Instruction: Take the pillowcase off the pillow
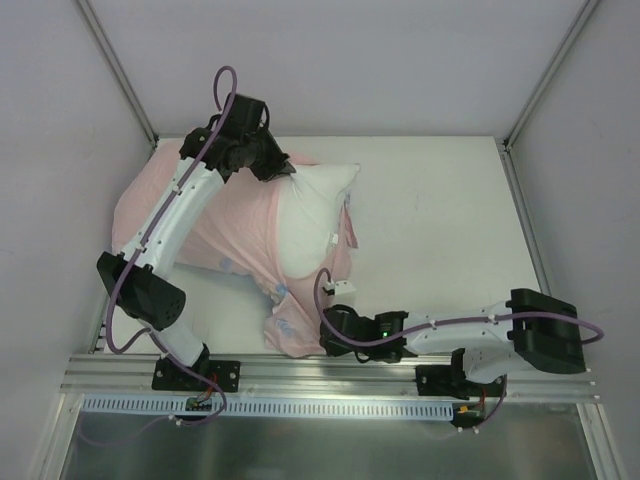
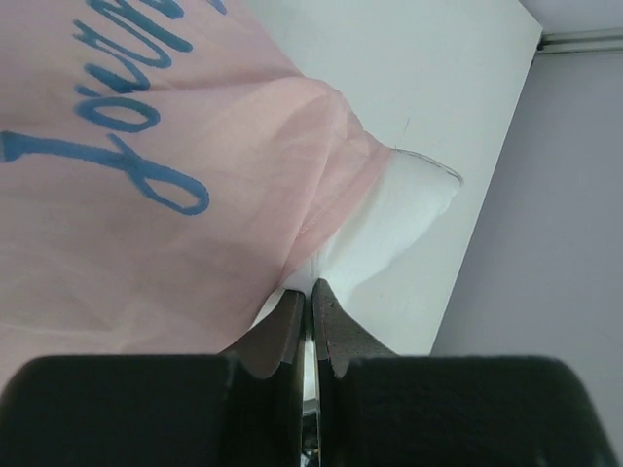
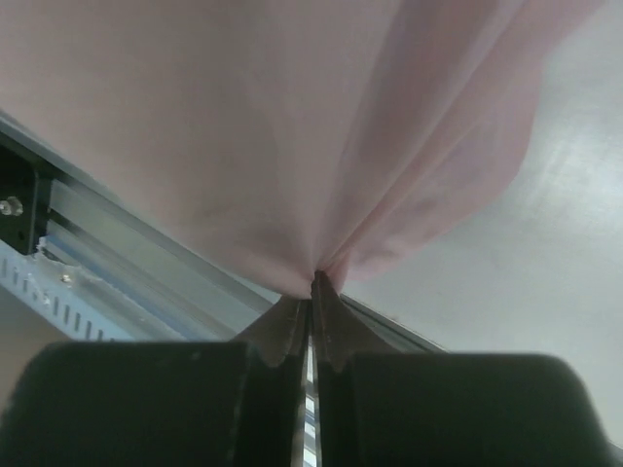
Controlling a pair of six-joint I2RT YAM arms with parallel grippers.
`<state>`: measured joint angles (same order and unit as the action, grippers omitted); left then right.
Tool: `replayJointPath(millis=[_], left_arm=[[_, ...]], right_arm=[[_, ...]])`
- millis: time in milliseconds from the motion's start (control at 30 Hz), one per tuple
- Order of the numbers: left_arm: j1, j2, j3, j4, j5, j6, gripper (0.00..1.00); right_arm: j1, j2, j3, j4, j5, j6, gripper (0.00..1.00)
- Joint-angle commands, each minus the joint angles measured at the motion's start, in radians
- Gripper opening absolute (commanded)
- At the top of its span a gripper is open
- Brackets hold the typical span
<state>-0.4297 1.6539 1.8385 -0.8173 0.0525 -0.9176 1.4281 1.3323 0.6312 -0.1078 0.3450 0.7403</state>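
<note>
Pillow (image 1: 318,205) sits left of centre on the tabletop (image 1: 440,220). Its right end is bare white and plump, and its far corner points right. The rest of it is inside the pillowcase (image 1: 225,225).

Edges: the pink fabric runs out to the tabletop's left edge, close against the left wall. A twisted tail of it trails down to the near edge, just beside the aluminium rail (image 1: 330,372). I see open room across the far part of the right half of the tabletop, from the pillow out to the right wall.

Left gripper (image 1: 283,170) is at the pillow's far side, with its jaws pressed together right where the pink hem meets the white. I cannot tell which layer is pinched. Its arm lies across the covered part.

Right gripper (image 3: 311,284) is at the near edge, clamped on the pillowcase tail. The fabric fans out from the fingertips in tight pleats, with the rail directly behind it.

Materials: the pillowcase is thin, soft and slightly see-through, pale pink with blue script lettering. The pillow is smooth, matte and unprinted. The tabletop is flat, white and faintly glossy. The rail is ribbed metal.
</note>
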Motion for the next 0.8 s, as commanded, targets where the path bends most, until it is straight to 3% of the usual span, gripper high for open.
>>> replayJointPath(millis=[0, 200, 467, 533, 567, 633, 667, 700, 733, 767], left_arm=[[0.091, 0.027, 0.145, 0.153, -0.002, -0.064, 0.0], [0.146, 0.053, 0.2, 0.155, 0.05, -0.053, 0.0], [0.138, -0.008, -0.016, 0.152, 0.064, 0.034, 0.0], [0.106, -0.019, -0.082, 0.155, 0.052, 0.089, 0.0], [0.094, -0.026, -0.097, 0.155, 0.04, 0.114, 0.0], [0.066, -0.023, -0.12, 0.153, 0.04, 0.192, 0.01], [0.043, -0.026, -0.13, 0.152, 0.038, 0.232, 0.08], [0.03, -0.028, -0.136, 0.15, 0.032, 0.249, 0.21], [0.016, -0.029, -0.145, 0.147, 0.021, 0.269, 0.4], [-0.018, -0.035, -0.148, 0.139, -0.011, 0.287, 0.47]], right_arm=[[0.054, 0.103, 0.053, -0.052, -0.144, -0.002, 0.01], [0.066, 0.043, -0.004, -0.076, -0.114, 0.045, 0.01], [0.026, -0.165, -0.116, -0.233, -0.011, 0.102, 0.01], [0.0, -0.217, -0.126, -0.245, -0.005, 0.067, 0.43], [-0.018, -0.24, -0.122, -0.275, 0.009, 0.053, 0.74], [-0.041, -0.29, -0.097, -0.309, 0.052, -0.007, 0.86], [-0.076, -0.345, -0.088, -0.352, 0.083, -0.021, 0.88], [-0.096, -0.378, -0.081, -0.369, 0.083, -0.041, 0.89], [-0.121, -0.412, -0.073, -0.378, 0.103, -0.082, 0.9], [-0.179, -0.48, -0.062, -0.397, 0.109, -0.097, 0.91]])
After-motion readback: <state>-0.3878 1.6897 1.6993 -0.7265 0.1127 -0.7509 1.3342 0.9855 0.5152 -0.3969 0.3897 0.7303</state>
